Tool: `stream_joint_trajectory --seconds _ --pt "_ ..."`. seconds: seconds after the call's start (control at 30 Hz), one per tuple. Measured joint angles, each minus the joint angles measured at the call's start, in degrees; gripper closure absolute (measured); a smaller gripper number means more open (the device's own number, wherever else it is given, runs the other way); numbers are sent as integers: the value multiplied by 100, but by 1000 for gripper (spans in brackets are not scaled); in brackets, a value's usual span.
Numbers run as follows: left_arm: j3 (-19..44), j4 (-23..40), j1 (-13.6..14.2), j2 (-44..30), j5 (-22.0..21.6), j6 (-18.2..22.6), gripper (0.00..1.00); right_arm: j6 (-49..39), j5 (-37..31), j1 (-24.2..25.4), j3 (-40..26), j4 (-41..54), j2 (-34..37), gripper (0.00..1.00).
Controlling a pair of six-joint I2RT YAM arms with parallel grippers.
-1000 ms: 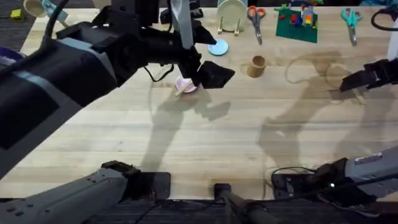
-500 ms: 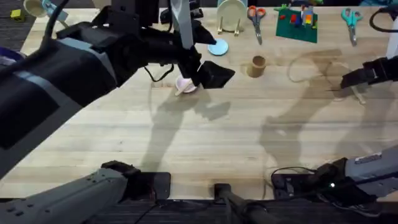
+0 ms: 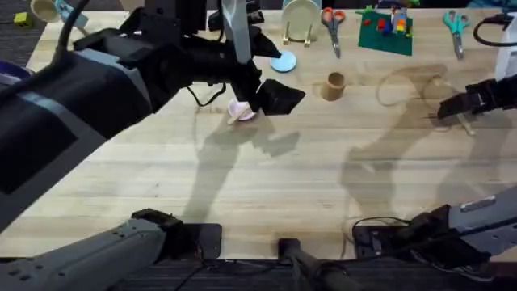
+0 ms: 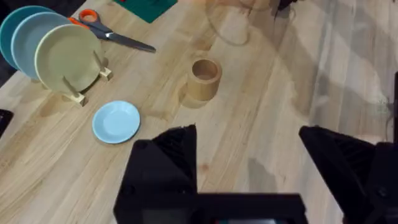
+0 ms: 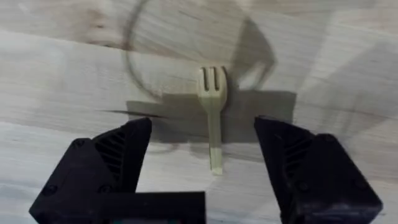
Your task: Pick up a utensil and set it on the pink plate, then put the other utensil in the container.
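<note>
Fork pickup is the step in hand. The right end effector (image 5: 208, 171) hangs released, fingers spread either side of the fork (image 5: 213, 112) lying flat on the bench (image 3: 266, 186) at far right. Next move calls for descent and closure on the handle, then carriage left to the container (image 3: 334, 85). The left end effector (image 4: 249, 165) is released near the pink plate (image 3: 240, 111). No legible writing.
</note>
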State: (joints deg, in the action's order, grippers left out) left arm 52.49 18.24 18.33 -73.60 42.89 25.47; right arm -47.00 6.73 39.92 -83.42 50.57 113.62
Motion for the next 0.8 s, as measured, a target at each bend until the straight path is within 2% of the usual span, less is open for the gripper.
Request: stream_joint_trajectory --seconds 0.8 --pt "0 0 0 0 1 0 6 -2 -5 0 0 -7 0 35"
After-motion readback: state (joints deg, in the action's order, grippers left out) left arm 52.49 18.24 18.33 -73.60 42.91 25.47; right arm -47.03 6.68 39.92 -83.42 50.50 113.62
